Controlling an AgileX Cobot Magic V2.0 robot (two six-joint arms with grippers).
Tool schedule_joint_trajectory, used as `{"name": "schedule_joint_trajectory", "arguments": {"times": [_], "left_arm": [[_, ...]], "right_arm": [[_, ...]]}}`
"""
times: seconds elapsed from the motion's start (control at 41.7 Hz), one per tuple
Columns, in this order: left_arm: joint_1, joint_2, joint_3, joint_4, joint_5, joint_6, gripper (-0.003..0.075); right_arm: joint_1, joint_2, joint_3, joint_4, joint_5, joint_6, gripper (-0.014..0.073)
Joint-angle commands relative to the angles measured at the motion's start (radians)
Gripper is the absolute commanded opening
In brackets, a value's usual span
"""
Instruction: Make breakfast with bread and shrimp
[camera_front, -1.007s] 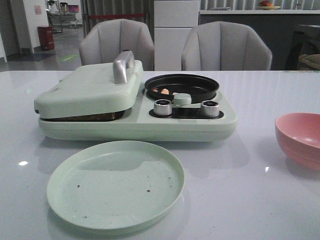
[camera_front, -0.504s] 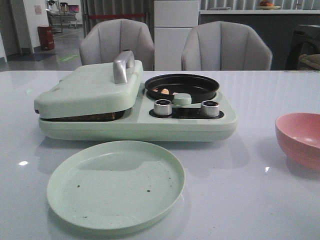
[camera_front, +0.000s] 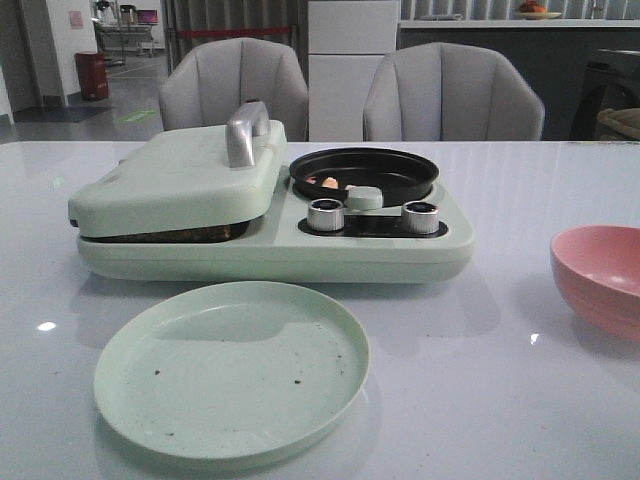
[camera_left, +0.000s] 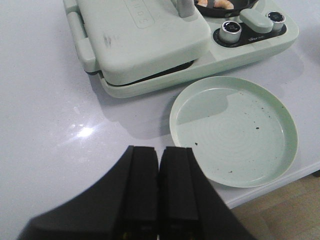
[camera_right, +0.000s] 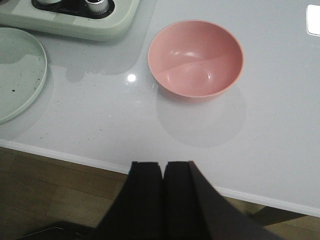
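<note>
Two arms hang back from the bench (camera_front: 520, 400), each with its fingers together and empty: the left gripper (camera_left: 159, 200) near the plate (camera_left: 234, 131), the right gripper (camera_right: 163, 200) over the bench edge short of the pink bowl (camera_right: 195, 57). One cooker (camera_front: 270, 235) sits mid-bench with its lid (camera_front: 175, 180) down; a thin dark-brown strip in the gap under the lid is probably the bread (camera_front: 175, 236), though how many slices cannot be told. One black pan (camera_front: 364, 172) on the cooker's right half holds the shrimp (camera_front: 328, 182); the front view shows at least two orange pieces, and the left wrist view suggests a couple more at the picture's edge, too cropped to count. Also counted: two knobs (camera_front: 325, 214), one lid handle (camera_front: 247, 132), one plate bearing dark crumbs, one bowl, seemingly empty. Risks from here, as I judge them: the bread may scorch if the lid stays shut; lifting the lid by its slick metal handle could slip or drag the cooker toward the plate just in front; shrimp are small and curled, easy to pinch badly and drop onto the bench instead of the plate.
</note>
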Motion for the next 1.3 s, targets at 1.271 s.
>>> {"name": "schedule_joint_trajectory", "arguments": {"times": [1.271], "left_arm": [[0.46, -0.655, 0.624, -0.017, -0.63, 0.008, 0.0102]], "right_arm": [[0.002, 0.007, -0.027, -0.002, -0.072, 0.0, 0.0052]]}}
